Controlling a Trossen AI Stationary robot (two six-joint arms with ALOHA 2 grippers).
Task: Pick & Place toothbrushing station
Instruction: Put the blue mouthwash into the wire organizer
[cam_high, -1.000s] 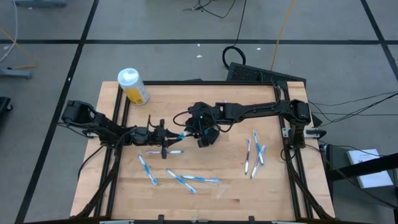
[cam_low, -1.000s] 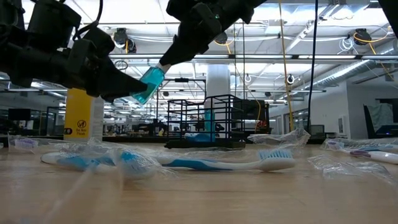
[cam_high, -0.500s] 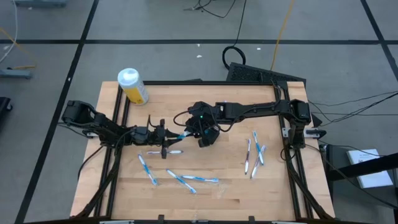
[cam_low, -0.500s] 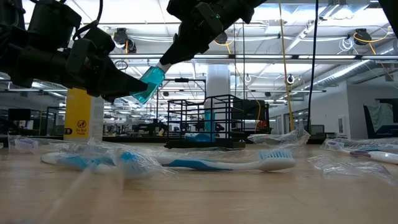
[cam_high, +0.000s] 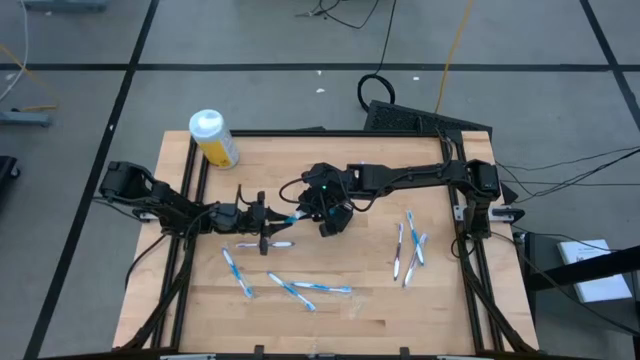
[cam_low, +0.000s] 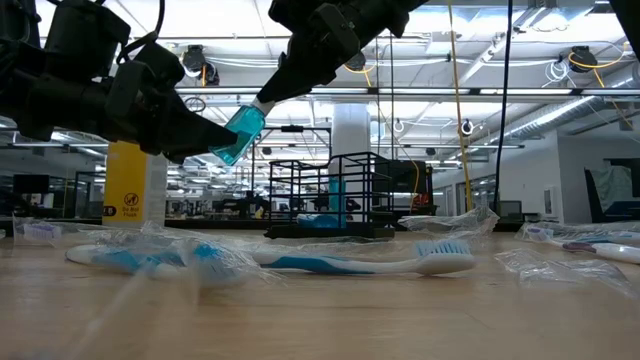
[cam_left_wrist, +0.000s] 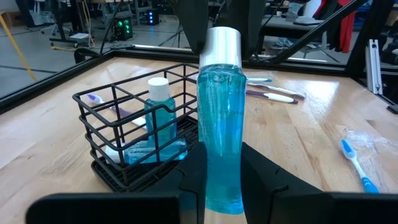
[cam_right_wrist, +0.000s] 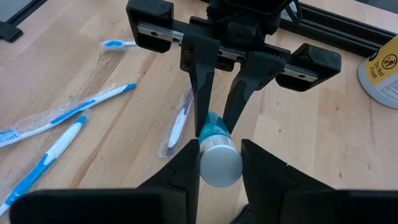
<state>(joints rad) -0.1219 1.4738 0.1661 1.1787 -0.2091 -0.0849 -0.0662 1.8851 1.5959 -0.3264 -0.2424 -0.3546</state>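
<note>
A slim teal tube with a white cap (cam_left_wrist: 219, 124) is held in the air between both grippers, above the table's middle (cam_high: 292, 217). My left gripper (cam_high: 272, 220) comes from the left and is shut on its body. My right gripper (cam_high: 304, 213) comes from the right and is shut on its cap end. The black wire basket (cam_left_wrist: 134, 140) stands on the table just beyond the tube, with a small teal bottle (cam_left_wrist: 159, 118) upright in it. It also shows in the low view (cam_low: 340, 195). Wrapped white-and-blue toothbrushes (cam_high: 300, 289) lie on the table. My left gripper pinches the tube's teal body near its bottom end (cam_left_wrist: 219, 186) between its two fingers, coming level from the table's left. The tube is clear of the table and slants up toward the cap. My right gripper pinches the white cap (cam_right_wrist: 220, 163) between its two fingers, coming from the right and above, in line with the tube. In the low view its fingertip meets the cap end (cam_low: 262, 104).
A yellow bottle with a white cap (cam_high: 213, 138) stands at the far left corner. More toothbrushes lie at the near left (cam_high: 238, 272) and at the right (cam_high: 407, 245). One wrapped toothbrush (cam_low: 360, 262) lies near the front.
</note>
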